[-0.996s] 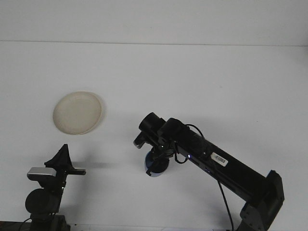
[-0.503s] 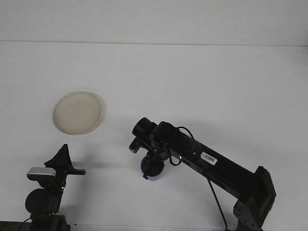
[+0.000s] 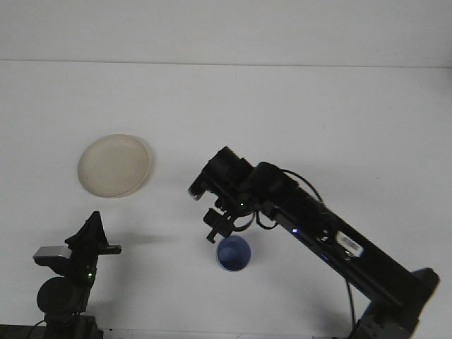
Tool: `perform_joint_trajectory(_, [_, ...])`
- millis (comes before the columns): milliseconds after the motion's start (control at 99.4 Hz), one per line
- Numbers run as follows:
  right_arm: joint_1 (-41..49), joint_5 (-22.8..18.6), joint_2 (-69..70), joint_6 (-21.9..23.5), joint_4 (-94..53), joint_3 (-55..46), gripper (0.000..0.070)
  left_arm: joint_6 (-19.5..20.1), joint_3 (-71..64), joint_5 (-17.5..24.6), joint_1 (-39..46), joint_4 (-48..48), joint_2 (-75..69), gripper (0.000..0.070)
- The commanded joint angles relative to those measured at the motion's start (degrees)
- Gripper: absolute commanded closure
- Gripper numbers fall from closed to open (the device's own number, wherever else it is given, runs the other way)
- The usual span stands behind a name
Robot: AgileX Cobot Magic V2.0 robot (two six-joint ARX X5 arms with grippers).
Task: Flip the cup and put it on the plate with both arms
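Observation:
A blue cup (image 3: pixel 233 253) stands upright on the white table, mouth up, with nothing touching it. My right gripper (image 3: pixel 217 224) hangs just above and to the left of the cup's rim, open and holding nothing. The cream plate (image 3: pixel 114 165) lies flat at the left, well apart from the cup. My left gripper (image 3: pixel 92 234) sits low at the front left, below the plate and far from the cup, with nothing in it.
The right arm (image 3: pixel 318 222) stretches diagonally from the bottom right corner toward the table's middle. The left arm's base (image 3: pixel 62 293) stands at the bottom left edge. The table's far edge meets the wall at the top.
My right gripper has let go of the cup and lifted up off it. The cup now stands free with its mouth up. The left gripper has turned slightly.

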Motion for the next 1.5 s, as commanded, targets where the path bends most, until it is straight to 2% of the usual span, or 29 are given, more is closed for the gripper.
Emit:
perform_joint_trajectory(0, [-1.3, -0.1, -3.3, -0.3, 2.8, 1.2, 0.0326, -9.9, 0.5, 0.9, -0.1, 0.5, 0.0, 0.0688])
perform_joint_trajectory(161, [-6.9, -1.2, -13.2, -0.3, 9.6, -3.1, 0.0326, -10.1, 5.9, 9.6, -0.2, -3.3, 0.7, 0.0685])
perform_joint_trajectory(292, [-12.0, -1.6, -24.2, -0.3, 18.8, -14.7, 0.0326, -8.9, 13.5, 12.6, -0.2, -10.1, 5.5, 0.0685])
perform_joint_trajectory(402, [-16.2, -1.6, -34.8, 0.0, 28.2, -27.8, 0.0326, -3.8, 21.1, 18.0, -0.2, -13.9, 13.5, 0.0685])
perform_joint_trajectory(563, [-20.9, -1.6, -49.7, 0.4, 39.5, -46.3, 0.0326, 6.7, 32.3, 32.6, -0.8, -17.2, 27.9, 0.0672])
perform_joint_trajectory(614, [-21.8, -1.6, -54.0, 1.2, 42.4, -51.5, 0.0326, 9.0, 35.9, 35.3, -1.6, -19.2, 32.4, 0.0601])
perform_joint_trajectory(644, [-22.3, -1.6, -56.4, 1.7, 44.0, -54.4, 0.0326, 10.4, 38.2, 36.2, -2.3, -20.9, 35.4, 0.0518])
perform_joint_trajectory(724, [-23.3, -1.2, -62.3, 2.8, 47.6, -61.4, 0.0326, 13.8, 43.2, 36.2, -4.7, -25.2, 42.0, 0.0322])
perform_joint_trajectory(805, [-24.2, -0.9, -67.6, 4.0, 50.0, -67.1, 0.0326, 17.6, 47.7, 36.2, -7.7, -29.9, 48.0, 0.0234])
perform_joint_trajectory(926, [-24.8, 1.6, -73.5, 4.9, 50.4, -72.9, 0.0326, 22.6, 54.3, 36.1, -13.3, -38.0, 56.4, 0.0233])
perform_joint_trajectory(996, [-25.0, 2.5, -75.6, 5.0, 49.8, -74.9, 0.0326, 24.1, 57.9, 35.5, -16.7, -42.2, 60.9, 0.0233])
perform_joint_trajectory(1107, [-25.0, 3.0, -77.5, 4.9, 48.4, -76.0, 0.0326, 26.5, 64.0, 31.0, -23.4, -49.1, 68.6, 0.0233])
perform_joint_trajectory(1288, [-25.0, 2.9, -77.8, 4.9, 48.3, -76.0, 0.0326, 27.9, 72.7, 20.7, -33.1, -57.7, 79.7, 0.0232])
perform_joint_trajectory(1489, [-25.0, 2.9, -77.8, 4.9, 48.3, -76.0, 0.0326, 27.8, 77.7, 18.1, -39.9, -58.2, 88.2, 0.0232])
